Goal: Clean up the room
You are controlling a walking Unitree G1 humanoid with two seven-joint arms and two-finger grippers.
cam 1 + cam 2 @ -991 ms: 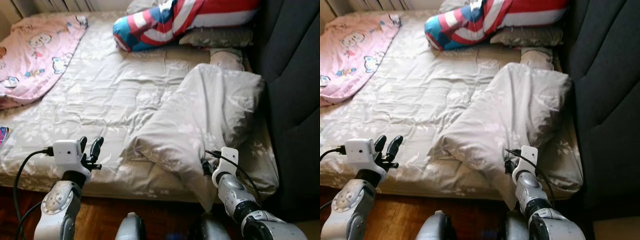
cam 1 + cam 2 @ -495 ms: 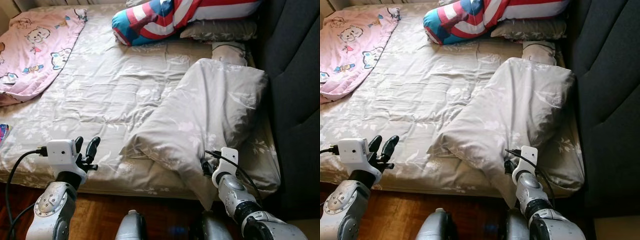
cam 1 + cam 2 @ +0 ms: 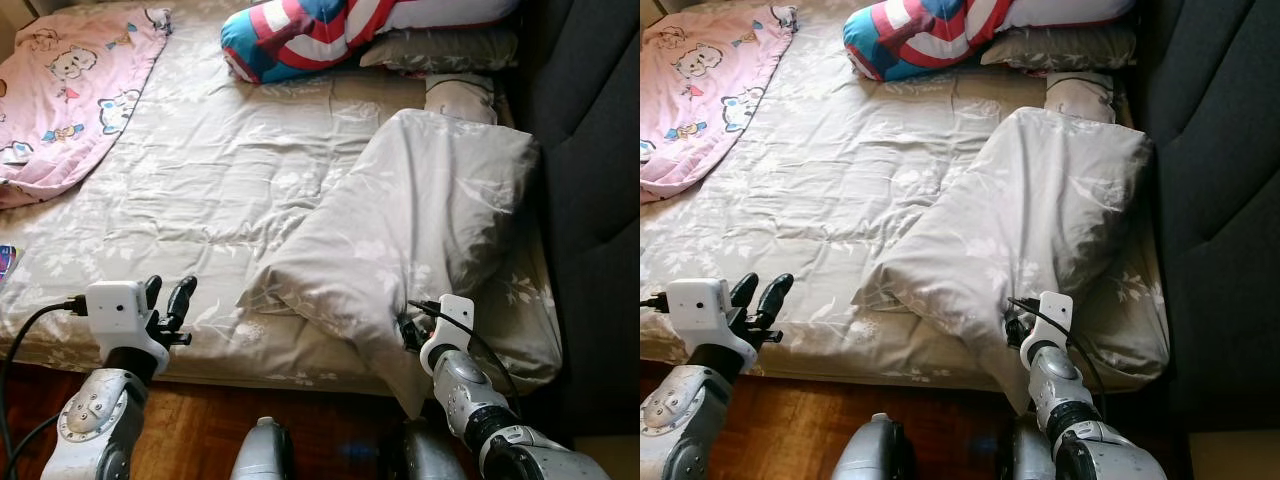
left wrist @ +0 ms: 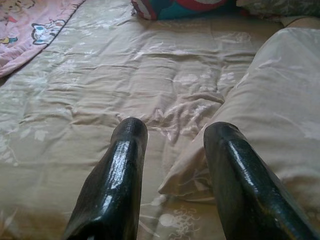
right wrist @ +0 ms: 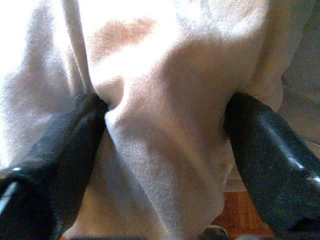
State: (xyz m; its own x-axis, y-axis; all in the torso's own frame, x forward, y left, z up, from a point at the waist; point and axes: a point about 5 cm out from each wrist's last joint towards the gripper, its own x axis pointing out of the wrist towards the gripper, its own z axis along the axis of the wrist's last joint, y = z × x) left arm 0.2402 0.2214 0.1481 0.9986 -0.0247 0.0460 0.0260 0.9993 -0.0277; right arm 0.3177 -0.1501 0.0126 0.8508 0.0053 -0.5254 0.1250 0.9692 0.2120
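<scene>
Open against a bunched fold of beige pillow [image 3: 420,230], right hand [image 5: 160,130]; left hand [image 4: 175,150] spread, empty.

Both arms are silver metal with rounded, ribbed joint housings. Each wrist carries a white boxy camera with a black cable looping back from it. The left gripper [image 3: 167,300] and right gripper [image 5: 165,125] have long, glossy black fingers.
</scene>
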